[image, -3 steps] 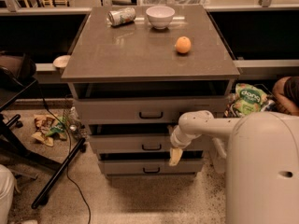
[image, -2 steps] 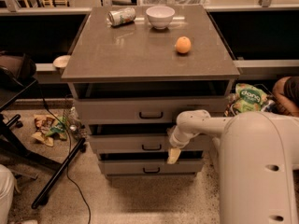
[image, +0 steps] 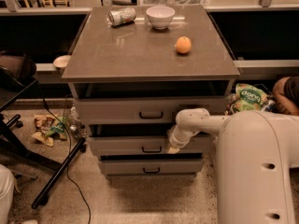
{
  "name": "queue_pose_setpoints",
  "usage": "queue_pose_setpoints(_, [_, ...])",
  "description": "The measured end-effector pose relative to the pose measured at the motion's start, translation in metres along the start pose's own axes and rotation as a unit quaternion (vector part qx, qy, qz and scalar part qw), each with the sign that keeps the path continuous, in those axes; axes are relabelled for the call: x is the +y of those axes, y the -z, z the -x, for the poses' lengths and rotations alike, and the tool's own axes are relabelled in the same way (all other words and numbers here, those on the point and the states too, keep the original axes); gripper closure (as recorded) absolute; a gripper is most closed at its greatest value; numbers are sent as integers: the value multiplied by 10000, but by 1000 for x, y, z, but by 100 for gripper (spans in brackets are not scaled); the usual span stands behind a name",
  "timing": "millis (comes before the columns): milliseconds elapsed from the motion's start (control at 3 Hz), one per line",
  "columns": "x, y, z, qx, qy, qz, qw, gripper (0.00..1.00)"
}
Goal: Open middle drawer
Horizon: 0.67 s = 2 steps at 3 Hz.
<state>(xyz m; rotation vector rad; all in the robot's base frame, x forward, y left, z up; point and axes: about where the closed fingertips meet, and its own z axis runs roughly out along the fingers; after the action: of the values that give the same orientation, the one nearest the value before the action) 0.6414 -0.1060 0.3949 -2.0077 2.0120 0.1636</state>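
The grey three-drawer cabinet (image: 149, 55) stands in the middle of the camera view. The middle drawer (image: 126, 145) is the second tier, with a small black handle (image: 152, 149) at its centre. Its front stands a little forward of the cabinet, with a dark gap above it. My white arm (image: 205, 122) reaches in from the right. The gripper (image: 174, 146) points down at the front of the middle drawer, just right of the handle. The top drawer (image: 140, 110) and the bottom drawer (image: 149, 166) each show a black handle.
On the cabinet top lie a tipped can (image: 121, 16), a white bowl (image: 160, 16) and an orange (image: 183, 45). A black chair base (image: 42, 162) and litter (image: 46, 126) sit on the floor at the left. A green snack bag (image: 246, 98) lies at the right. My white body (image: 257, 171) fills the lower right.
The gripper has partly closed. The middle drawer has come out slightly further.
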Motion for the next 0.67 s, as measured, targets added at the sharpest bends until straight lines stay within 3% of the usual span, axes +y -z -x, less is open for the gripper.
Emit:
queue_pose_setpoints(333, [-3,2,1,0,0,0,10000,85])
queue_pose_setpoints(667, [-3,5,1,3,-1,-2,10000,100])
